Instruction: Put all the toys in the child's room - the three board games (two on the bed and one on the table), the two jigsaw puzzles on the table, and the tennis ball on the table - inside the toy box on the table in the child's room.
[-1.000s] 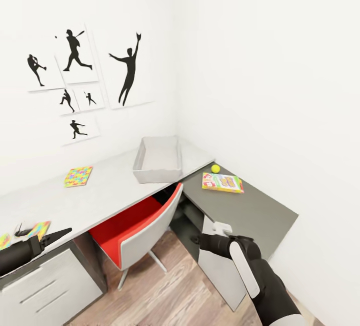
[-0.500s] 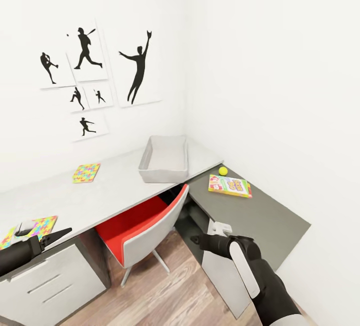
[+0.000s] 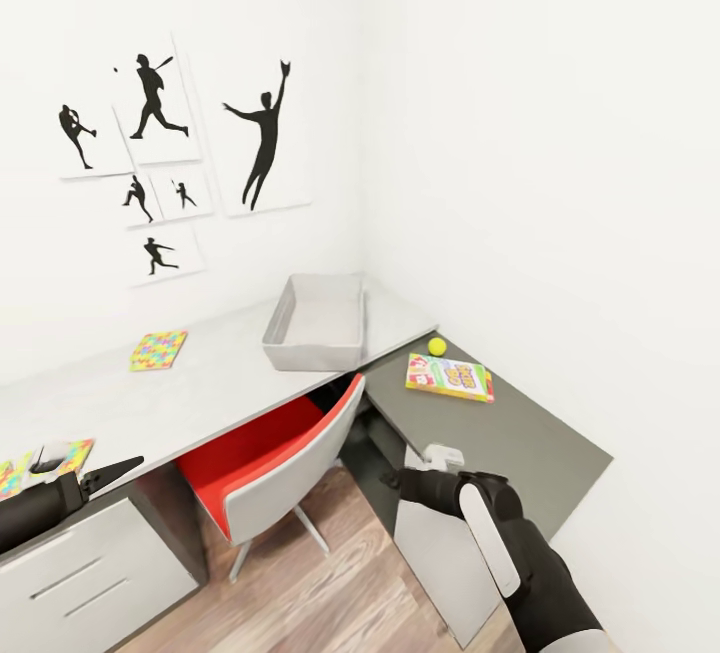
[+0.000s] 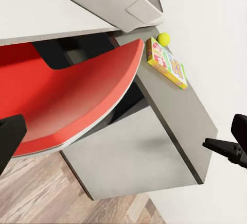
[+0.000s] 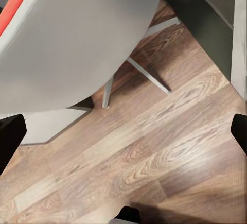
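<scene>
The grey toy box [image 3: 313,341] stands empty on the pale table [image 3: 215,388] near the room's corner. One jigsaw puzzle [image 3: 158,350] lies to its left. A second jigsaw puzzle [image 3: 74,452] lies at the table's near left end, partly behind my left gripper [image 3: 112,471]. The tennis ball [image 3: 437,346] [image 4: 163,38] and a board game [image 3: 449,377] [image 4: 166,63] rest on the dark grey lower top to the right of the toy box. My left gripper [image 4: 123,136] is open and holds nothing. My right gripper [image 3: 396,481] [image 5: 123,131] hangs open over the wood floor.
A red and grey chair [image 3: 270,453] [image 4: 67,100] is pushed under the table between my arms. White drawers [image 3: 90,573] sit below the table's left end. The dark cabinet [image 3: 520,433] has a white door. Black silhouette pictures [image 3: 150,163] hang on the wall.
The whole picture swung right and then back left, so the camera moved. Both arms keep the same pose, and nothing on the table has moved.
</scene>
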